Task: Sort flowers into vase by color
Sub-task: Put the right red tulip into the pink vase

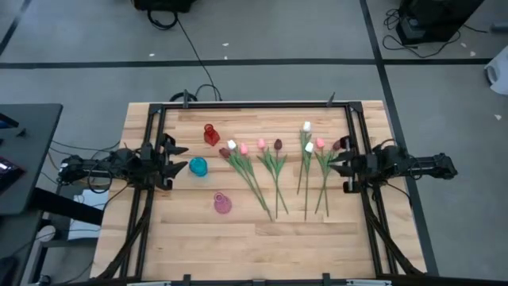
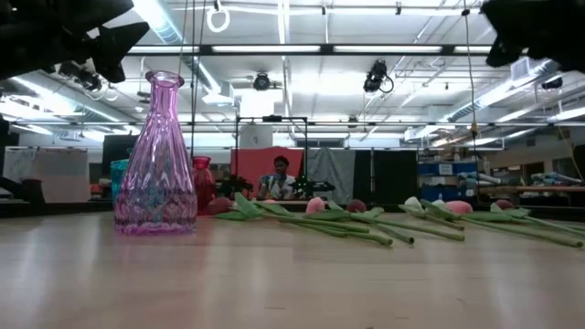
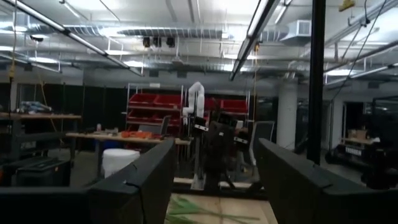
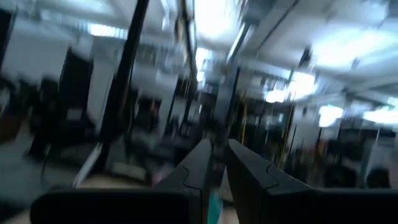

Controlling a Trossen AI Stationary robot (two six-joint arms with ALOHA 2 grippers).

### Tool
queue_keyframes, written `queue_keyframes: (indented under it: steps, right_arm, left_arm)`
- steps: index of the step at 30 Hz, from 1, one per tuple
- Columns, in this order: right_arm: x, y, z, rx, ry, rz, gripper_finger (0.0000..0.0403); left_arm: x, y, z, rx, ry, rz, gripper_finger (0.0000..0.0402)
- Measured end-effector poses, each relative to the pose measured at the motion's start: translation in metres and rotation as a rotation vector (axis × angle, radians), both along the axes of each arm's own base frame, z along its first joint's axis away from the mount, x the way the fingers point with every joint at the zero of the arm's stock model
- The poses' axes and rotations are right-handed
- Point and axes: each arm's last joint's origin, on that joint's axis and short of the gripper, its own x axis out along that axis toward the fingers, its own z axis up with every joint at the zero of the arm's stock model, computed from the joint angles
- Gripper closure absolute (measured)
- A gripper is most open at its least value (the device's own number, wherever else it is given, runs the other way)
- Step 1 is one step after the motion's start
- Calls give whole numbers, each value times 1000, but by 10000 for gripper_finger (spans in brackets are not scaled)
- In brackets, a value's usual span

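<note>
The flowers (image 1: 276, 168) lie flat in the middle of the wooden desk (image 1: 198, 238), heads toward the far edge and stems fanning toward the near edge; white, pink and dark red heads are mixed in the row. To their left stand three vases: a red vase (image 1: 211, 134), a teal vase (image 1: 198, 167) and a pink vase (image 1: 222, 204), all without flowers. In the low view the teal vase is mostly hidden behind the pink one. The left hand (image 1: 176, 165) hangs above the desk's left side, fingers spread wide and holding nothing. The right hand (image 1: 336, 165) hangs just right of the flowers, fingers nearly pressed together and holding nothing.
</note>
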Motion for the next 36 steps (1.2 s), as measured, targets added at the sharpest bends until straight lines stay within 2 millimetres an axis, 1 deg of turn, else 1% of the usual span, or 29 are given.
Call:
queue_keyframes:
  steps: [2, 6, 10, 19, 22, 26, 28, 32, 36]
  right_arm:
    - [-3, 0, 6, 49, -60, 22, 341]
    - [-6, 0, 12, 155, -123, 77, 341]
    - [-9, 0, 16, 175, -174, 93, 341]
    - [-9, 0, 16, 192, -176, 102, 341]
    - [-9, -1, 17, 197, -178, 81, 341]
    - [-9, -2, 16, 262, -174, 80, 341]
    - [-9, -2, 16, 253, -175, 72, 341]
    - [-9, -3, 16, 211, -184, -5, 341]
    - [-9, -5, 16, 259, -188, -44, 341]
  left_arm:
    - [0, 0, 0, -4, -1, -2, 175]
    - [0, 0, 1, -6, -6, -3, 175]
    - [0, 0, 1, -6, -6, -3, 175]
    - [0, 1, 0, -18, -5, 20, 175]
    - [0, 1, 0, -18, -5, 20, 175]
    - [0, 1, 0, -22, 0, 19, 175]
    - [0, 1, 0, -37, 1, 12, 175]
    - [0, 1, 0, -66, -3, 2, 175]
    - [0, 1, 0, -128, -9, -25, 175]
